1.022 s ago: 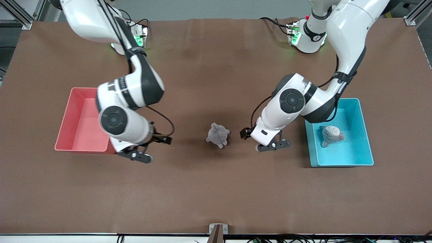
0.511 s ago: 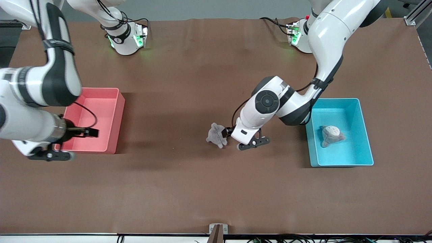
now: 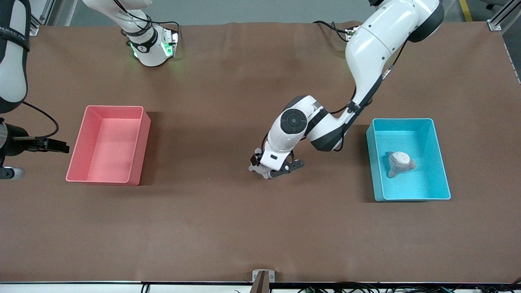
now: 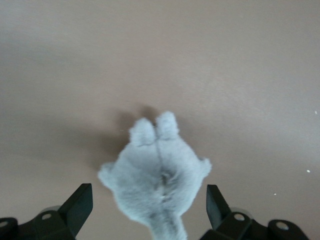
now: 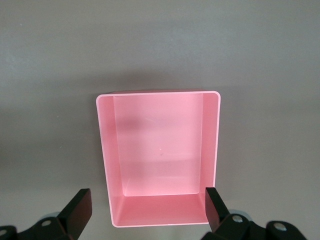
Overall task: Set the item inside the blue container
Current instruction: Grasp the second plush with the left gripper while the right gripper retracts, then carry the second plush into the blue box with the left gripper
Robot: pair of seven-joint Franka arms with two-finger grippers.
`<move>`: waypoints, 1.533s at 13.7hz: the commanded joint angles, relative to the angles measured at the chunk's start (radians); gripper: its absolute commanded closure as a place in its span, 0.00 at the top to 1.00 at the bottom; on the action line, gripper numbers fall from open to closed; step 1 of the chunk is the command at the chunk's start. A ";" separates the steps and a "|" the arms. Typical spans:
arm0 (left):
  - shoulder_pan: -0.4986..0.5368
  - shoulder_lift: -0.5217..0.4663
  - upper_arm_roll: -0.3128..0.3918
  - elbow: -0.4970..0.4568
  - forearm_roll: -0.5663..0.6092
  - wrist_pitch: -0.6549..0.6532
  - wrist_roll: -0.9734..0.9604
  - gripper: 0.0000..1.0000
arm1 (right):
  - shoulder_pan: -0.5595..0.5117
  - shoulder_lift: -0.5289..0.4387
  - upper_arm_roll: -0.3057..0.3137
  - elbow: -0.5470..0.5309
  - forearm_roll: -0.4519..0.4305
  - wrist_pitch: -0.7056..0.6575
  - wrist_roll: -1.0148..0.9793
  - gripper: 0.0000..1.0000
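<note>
Front view: we see the left gripper (image 3: 273,171) low over the grey plush toy (image 3: 256,167) at table centre, blue container (image 3: 441,162) w/ another plush (image 3: 399,162) well apart. Left wrist: fingers (image 4: 80,206) spread, the toy between, not gripped. Right wrist: right gripper (image 5: 148,212) released, over the pink bin (image 5: 159,156).

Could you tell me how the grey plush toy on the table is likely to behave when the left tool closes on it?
The grey plush toy looks soft and fuzzy, so it will probably squash between the open left tool's fingers rather than resist. It seems light for its size. Its limbs may flop when lifted, and it is unlikely to roll or break.
</note>
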State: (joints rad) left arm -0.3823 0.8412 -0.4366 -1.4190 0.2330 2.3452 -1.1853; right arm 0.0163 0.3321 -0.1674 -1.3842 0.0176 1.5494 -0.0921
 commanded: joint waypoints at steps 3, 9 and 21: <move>-0.058 0.058 0.045 0.065 0.015 0.039 -0.022 1.00 | -0.044 -0.010 0.019 0.002 -0.008 -0.009 -0.008 1.00; -0.070 0.085 0.047 0.060 0.020 0.049 -0.019 1.00 | -0.041 -0.015 0.022 0.028 -0.008 -0.009 -0.009 1.00; -0.067 0.072 0.067 0.060 0.028 0.048 -0.014 0.21 | -0.044 -0.229 0.020 -0.220 0.010 0.024 -0.003 1.00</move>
State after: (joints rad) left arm -0.4427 0.9207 -0.3798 -1.3678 0.2333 2.3927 -1.1849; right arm -0.0119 0.2425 -0.1620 -1.4377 0.0197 1.5090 -0.0917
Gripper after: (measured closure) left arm 0.705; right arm 0.000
